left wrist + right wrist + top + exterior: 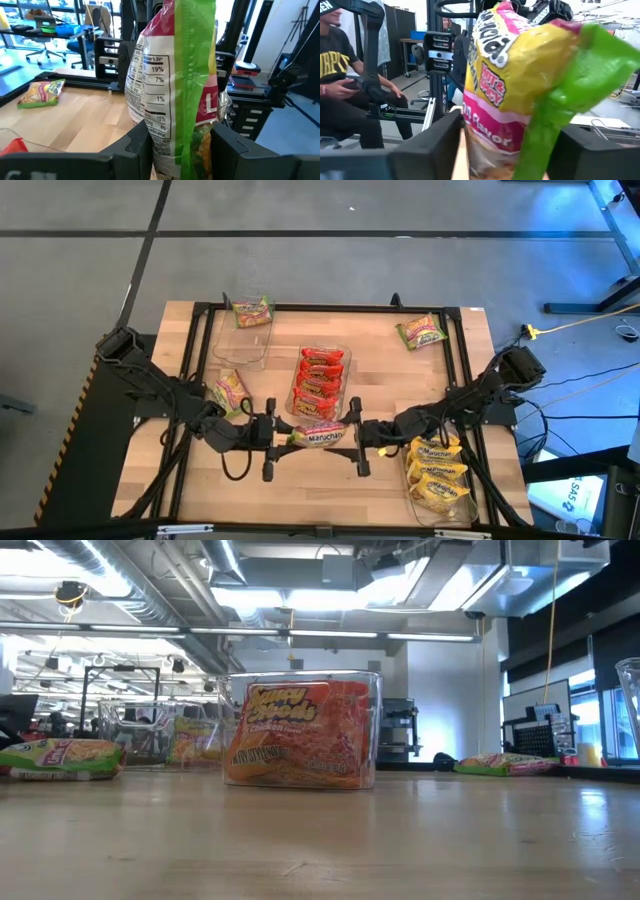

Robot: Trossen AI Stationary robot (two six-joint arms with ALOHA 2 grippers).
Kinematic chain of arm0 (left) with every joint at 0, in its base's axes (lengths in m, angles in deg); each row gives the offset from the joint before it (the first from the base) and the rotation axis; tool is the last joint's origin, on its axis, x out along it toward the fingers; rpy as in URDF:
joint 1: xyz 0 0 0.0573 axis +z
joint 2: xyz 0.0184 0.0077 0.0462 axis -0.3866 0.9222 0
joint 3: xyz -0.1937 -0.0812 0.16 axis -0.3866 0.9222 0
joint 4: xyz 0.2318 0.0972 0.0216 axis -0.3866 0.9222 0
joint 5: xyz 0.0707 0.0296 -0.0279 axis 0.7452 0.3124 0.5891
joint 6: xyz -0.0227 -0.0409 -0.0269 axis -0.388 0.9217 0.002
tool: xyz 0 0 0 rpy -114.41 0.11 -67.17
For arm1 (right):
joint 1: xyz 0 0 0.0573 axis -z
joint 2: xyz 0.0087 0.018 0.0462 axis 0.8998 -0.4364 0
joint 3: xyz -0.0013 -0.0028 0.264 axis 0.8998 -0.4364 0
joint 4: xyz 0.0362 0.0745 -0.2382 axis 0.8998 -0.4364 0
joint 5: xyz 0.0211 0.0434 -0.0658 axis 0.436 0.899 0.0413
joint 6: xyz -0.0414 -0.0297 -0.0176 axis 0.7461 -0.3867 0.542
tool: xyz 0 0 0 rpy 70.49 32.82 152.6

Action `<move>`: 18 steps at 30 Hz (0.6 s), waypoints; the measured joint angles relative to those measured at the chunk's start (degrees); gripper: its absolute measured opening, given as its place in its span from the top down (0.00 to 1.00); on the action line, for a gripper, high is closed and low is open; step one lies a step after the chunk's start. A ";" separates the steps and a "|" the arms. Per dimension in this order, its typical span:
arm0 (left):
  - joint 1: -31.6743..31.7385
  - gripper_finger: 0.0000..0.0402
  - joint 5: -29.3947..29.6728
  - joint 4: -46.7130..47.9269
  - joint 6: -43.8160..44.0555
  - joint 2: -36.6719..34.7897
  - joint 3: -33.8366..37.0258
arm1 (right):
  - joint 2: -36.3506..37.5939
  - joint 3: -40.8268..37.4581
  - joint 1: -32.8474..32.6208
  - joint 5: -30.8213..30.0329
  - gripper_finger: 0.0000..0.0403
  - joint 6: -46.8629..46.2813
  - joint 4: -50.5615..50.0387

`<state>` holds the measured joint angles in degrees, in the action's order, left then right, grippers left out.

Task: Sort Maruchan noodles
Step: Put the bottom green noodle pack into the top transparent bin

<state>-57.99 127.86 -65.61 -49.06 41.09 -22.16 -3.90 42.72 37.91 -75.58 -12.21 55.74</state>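
Both arms are all matte black, chunky jointed segments with boxy housings at the elbows. Left arm (pixel 150 385) and right arm (pixel 480 395) look like mirror copies either side of the red noodle tray (pixel 296 375). Black cables loop out near the wrists. Fingers (pixel 135 147) are flat, blocky black plastic slabs.

The wooden table (pixel 380 375) holds three clear trays. The middle tray (pixel 320 382) is full of red noodle packs. A tray with one green pack (pixel 243 332) sits to its left, near the far edge. A tray of yellow packs (pixel 439 476) sits to its right, at the near edge. A loose green pack (pixel 421 331) lies near the far right corner. Another pack (pixel 229 389) lies just left of the middle tray.
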 joint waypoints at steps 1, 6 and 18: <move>-0.02 0.68 -0.03 0.08 -0.01 0.00 0.00 | 0.00 0.01 0.02 -0.02 0.45 0.00 -0.19; -0.04 0.68 0.08 0.60 -1.08 0.00 0.02 | 0.00 0.01 0.00 0.04 0.62 0.42 -0.66; 0.38 0.60 0.19 0.72 -3.04 -0.08 0.09 | 0.04 0.01 0.00 0.02 0.69 1.84 -2.44</move>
<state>-57.62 128.05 -64.89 -52.10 41.01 -22.08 -3.85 42.73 37.91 -75.56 -10.37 53.29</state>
